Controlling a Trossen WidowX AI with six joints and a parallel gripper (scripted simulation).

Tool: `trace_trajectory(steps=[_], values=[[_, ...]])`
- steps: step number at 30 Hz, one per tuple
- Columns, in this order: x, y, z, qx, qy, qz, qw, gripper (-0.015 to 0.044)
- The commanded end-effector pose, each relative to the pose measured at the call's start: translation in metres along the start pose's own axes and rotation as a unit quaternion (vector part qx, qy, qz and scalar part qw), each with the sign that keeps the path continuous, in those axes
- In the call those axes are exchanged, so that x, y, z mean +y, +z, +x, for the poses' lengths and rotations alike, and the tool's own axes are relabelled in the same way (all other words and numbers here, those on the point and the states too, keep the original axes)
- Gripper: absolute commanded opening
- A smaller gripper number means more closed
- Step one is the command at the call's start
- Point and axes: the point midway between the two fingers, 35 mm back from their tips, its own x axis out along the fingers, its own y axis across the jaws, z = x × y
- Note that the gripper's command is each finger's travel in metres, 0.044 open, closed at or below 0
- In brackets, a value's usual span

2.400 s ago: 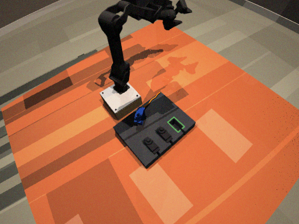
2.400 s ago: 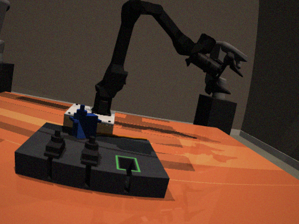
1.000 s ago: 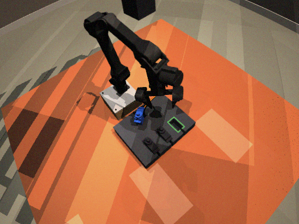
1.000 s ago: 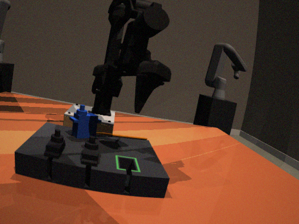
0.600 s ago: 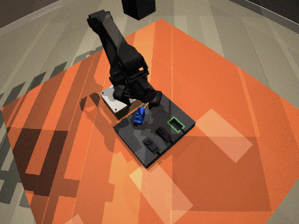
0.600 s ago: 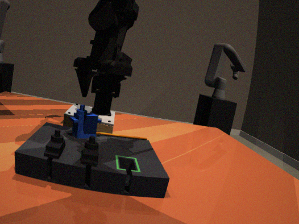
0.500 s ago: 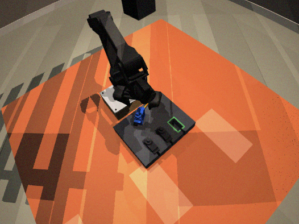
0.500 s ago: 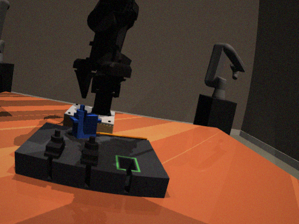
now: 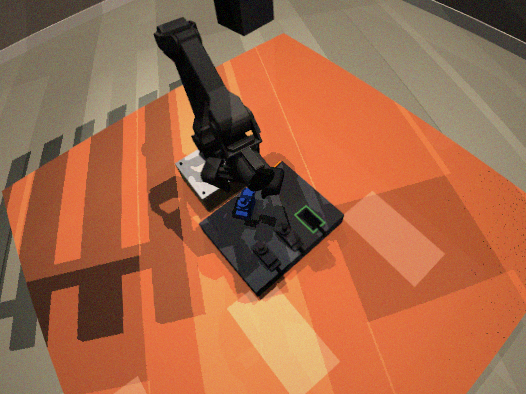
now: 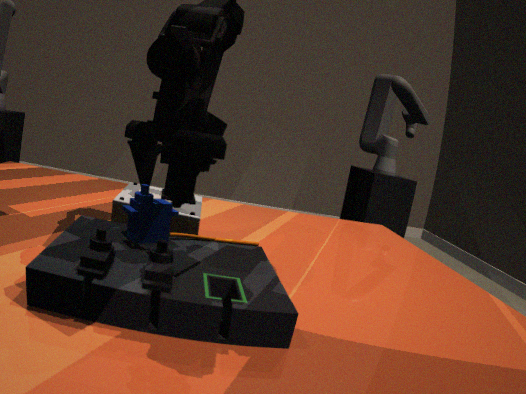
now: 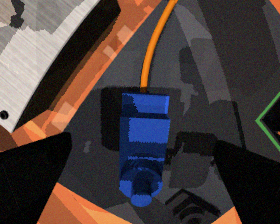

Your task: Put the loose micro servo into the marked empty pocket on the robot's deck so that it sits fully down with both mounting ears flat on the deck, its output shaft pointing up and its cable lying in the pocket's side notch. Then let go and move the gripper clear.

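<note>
The loose blue micro servo [image 9: 245,204] [image 10: 150,222] [image 11: 145,131] stands upright on the dark deck [image 9: 218,225] [image 10: 260,326] [image 11: 87,167], near its edge by the arm's base, output shaft up. Its orange cable [image 9: 278,163] [image 10: 215,239] [image 11: 150,52] runs away from its rear across the deck. The green outline [image 9: 315,214] [image 10: 221,275] [image 11: 268,107] marks an empty pocket, with a side notch [image 10: 226,317] at the deck edge. My gripper [image 9: 251,190] [image 11: 144,145] is open above the servo, fingertips apart on either side of it in the wrist view. In the exterior view one finger hides behind the arm.
Two dark servos [image 9: 265,256] [image 9: 288,234] [image 10: 97,254] [image 10: 159,272] sit in the deck beside the marked pocket and stick up. The pale base plate [image 9: 192,172] [image 11: 45,45] stands close to the loose servo. An orange mat [image 9: 350,137] [image 10: 400,292] lies under the deck.
</note>
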Motion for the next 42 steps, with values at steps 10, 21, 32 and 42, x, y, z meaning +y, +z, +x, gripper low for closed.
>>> trace_trajectory(steps=[10,21,32,42], values=[[0.0,0.002,0.014,-0.004,0.0,-0.001,1.0,0.0361],[0.0,0.002,0.014,-0.004,0.0,-0.001,1.0,0.0112],[0.002,0.003,-0.006,-0.004,0.0,-0.001,1.0,0.0],[0.008,0.008,-0.016,-0.004,0.0,-0.001,1.0,0.0]])
